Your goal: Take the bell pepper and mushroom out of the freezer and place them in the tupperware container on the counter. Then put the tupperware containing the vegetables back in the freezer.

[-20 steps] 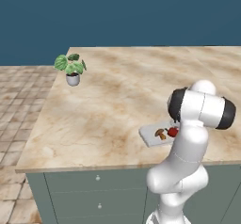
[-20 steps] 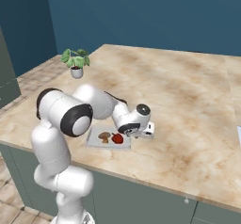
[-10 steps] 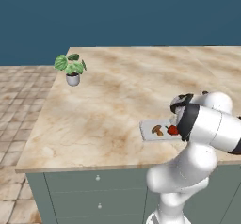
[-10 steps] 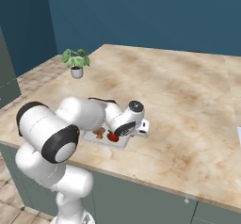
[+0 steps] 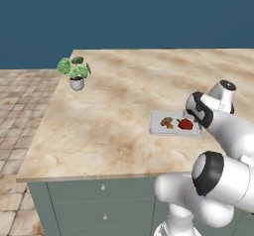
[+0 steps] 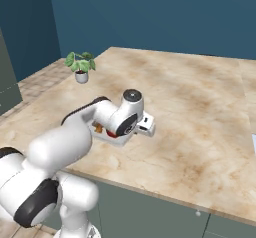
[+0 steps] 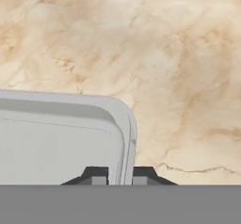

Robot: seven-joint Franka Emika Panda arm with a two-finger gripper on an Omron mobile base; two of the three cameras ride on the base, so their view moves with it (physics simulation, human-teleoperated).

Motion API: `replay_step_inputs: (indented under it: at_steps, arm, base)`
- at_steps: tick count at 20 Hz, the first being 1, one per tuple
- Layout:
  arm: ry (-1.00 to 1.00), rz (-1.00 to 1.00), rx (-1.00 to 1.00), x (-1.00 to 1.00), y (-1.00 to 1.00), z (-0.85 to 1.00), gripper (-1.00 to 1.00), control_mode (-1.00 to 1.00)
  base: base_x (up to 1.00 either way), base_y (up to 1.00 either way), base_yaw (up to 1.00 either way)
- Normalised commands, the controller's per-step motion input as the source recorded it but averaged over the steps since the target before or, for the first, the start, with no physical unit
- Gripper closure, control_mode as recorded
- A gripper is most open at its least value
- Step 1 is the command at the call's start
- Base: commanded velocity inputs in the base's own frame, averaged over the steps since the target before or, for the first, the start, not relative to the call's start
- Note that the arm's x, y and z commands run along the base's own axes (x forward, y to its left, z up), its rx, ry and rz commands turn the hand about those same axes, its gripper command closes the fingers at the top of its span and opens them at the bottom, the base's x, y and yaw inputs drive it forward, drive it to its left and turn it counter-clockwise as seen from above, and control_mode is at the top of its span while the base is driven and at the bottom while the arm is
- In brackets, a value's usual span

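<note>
1. Tupperware container (image 5: 158, 125): shallow light-grey tray with a low rim and rounded corners, held by its rim in the gripper over the worktop (image 5: 114, 111).
2. Bell pepper (image 5: 185, 124): small glossy red lump, inside the tray.
3. Mushroom (image 5: 167, 122): tan-brown with an orange patch, inside the tray, just beside the pepper.
4. Worktop: beige-and-cream marbled slab over grey-green drawers.

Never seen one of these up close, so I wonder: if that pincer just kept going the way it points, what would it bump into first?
Most likely the counter beneath the grey container. In the hand view the pincer has one fingertip on each side of the container's rim, holding it, so pushing on should press the container against the counter. Depth is hard to judge.
</note>
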Motion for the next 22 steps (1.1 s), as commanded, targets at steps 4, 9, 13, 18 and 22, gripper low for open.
replay_step_inputs:
  at_steps: [4, 9, 13, 18, 22]
  arm:
    - [0.0, -0.19, 0.03, -0.37, 0.25, 1.0, 1.0, -1.0]
    - [0.0, -0.17, 0.06, -0.31, 0.27, 1.0, 1.0, -1.0]
    - [0.0, -0.11, 0.06, -0.4, 0.21, 0.94, 1.0, -1.0]
    - [0.0, -0.04, 0.11, -0.7, 0.22, 0.74, 1.0, -1.0]
    - [0.0, -0.01, 0.11, -0.87, 0.3, 0.6, 1.0, -1.0]
  base:
    - [0.0, 0.0, 0.0]
    - [0.0, 0.0, 0.0]
    - [0.0, 0.0, 0.0]
    - [0.0, 0.0, 0.0]
    - [0.0, 0.0, 0.0]
